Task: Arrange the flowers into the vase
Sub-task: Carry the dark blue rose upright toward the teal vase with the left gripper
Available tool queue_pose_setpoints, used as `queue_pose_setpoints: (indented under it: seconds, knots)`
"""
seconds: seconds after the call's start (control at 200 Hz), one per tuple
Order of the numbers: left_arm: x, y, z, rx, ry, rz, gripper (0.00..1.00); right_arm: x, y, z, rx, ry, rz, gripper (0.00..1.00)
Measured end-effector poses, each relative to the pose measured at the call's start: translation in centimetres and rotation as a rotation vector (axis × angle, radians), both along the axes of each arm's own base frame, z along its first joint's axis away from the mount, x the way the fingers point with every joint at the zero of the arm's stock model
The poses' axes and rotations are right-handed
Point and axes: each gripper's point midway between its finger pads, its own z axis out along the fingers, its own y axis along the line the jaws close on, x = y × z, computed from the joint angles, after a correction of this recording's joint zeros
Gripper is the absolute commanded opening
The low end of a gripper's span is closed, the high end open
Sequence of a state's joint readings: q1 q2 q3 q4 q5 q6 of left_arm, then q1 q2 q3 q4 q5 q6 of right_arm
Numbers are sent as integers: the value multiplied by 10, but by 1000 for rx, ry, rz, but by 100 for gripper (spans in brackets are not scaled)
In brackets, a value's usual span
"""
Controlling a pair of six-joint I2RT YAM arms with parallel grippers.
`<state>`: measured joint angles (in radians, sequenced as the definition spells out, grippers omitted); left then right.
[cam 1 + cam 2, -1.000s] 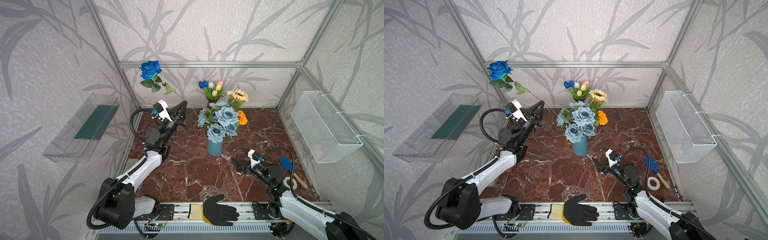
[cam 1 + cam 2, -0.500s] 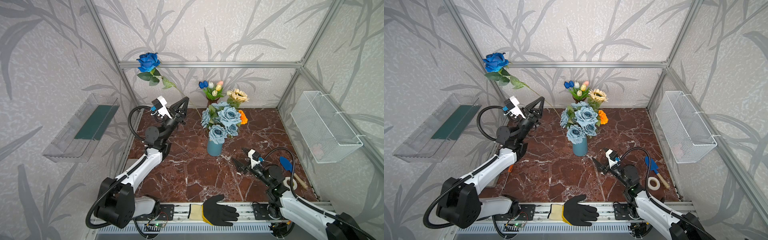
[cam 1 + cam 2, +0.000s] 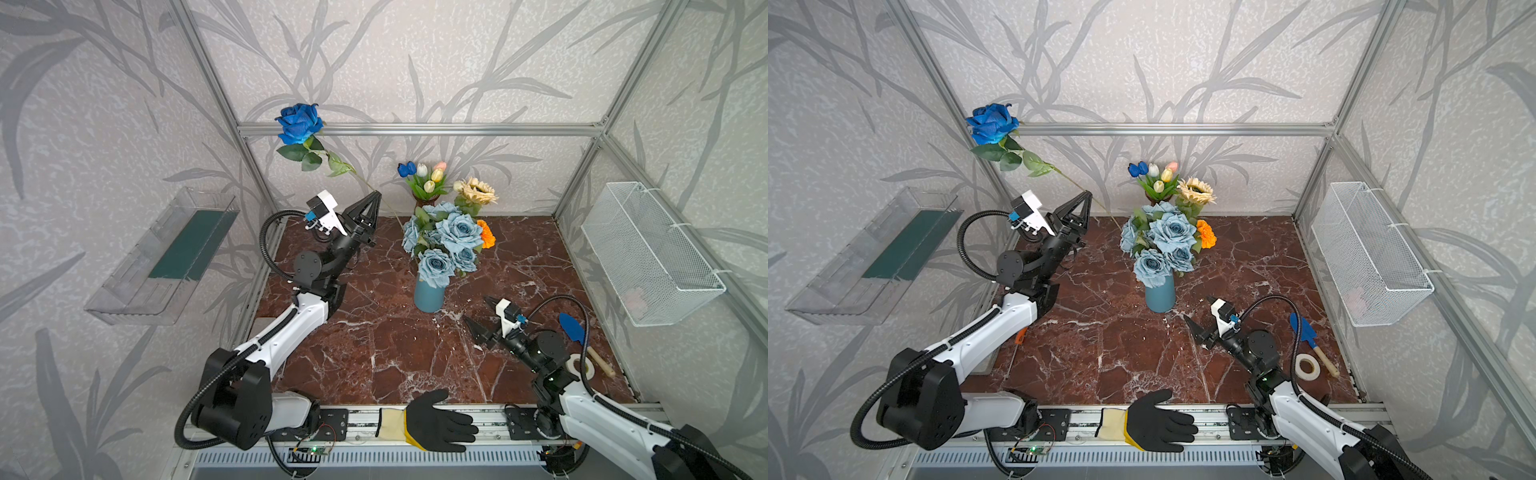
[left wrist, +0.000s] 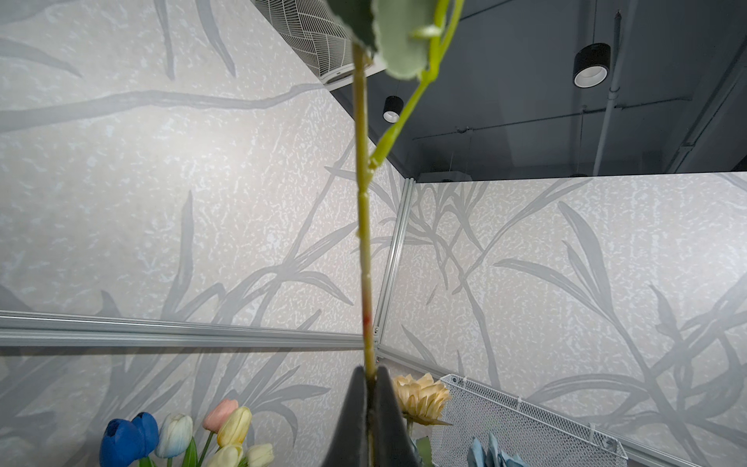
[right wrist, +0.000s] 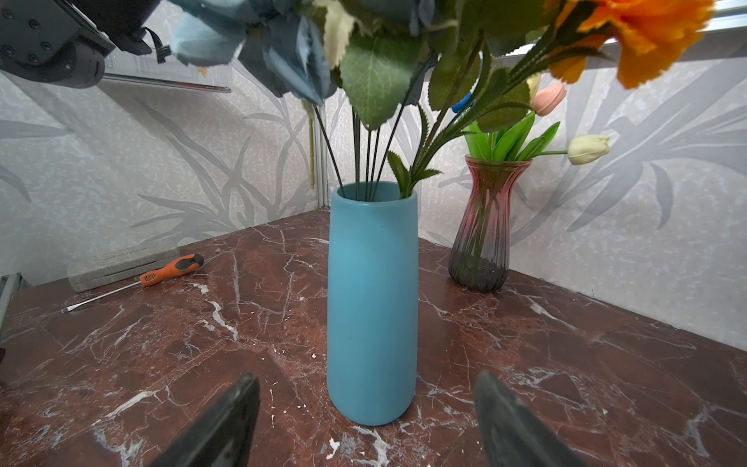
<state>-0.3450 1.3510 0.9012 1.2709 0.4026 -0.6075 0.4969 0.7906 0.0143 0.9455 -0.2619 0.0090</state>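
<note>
In both top views the left claw [image 3: 375, 195] pinches the dark-blue rose [image 3: 300, 123] low on its stem, high beside the blue vase [image 3: 429, 293]. Left wrist: the stem [image 4: 364, 250] looks thin, light and bendy (a low grip suits it). Right wrist: the right claw [image 5: 366, 380] stands wide and empty.

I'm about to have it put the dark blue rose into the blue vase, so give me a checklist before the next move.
1. Left gripper shut on the stem of the dark-blue rose: ok.
2. Blue vase upright on the table: ok.
3. Rose lined up above the vase: not ok, it is held well off to one side.
4. Way down into the vase from above: not ok, the dusty-blue roses cover it.
5. Right gripper open and clear of the vase: ok.
</note>
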Motion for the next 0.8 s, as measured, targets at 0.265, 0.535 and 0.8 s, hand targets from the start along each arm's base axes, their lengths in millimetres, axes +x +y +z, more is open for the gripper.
queue_pose_setpoints:
  seconds: [0.265, 0.535, 0.8]
  knots:
    - [18, -7, -23, -22, 51, -11, 0, 0, 0, 0, 0, 0, 1, 84]
    - [-4, -5, -21, -23, 19, -1, 0, 1, 1, -4, -7, 13, 1, 84]
    - [-40, 13, -1, -39, -73, 46, 0, 2, 2, -7, -13, 24, 3, 84]
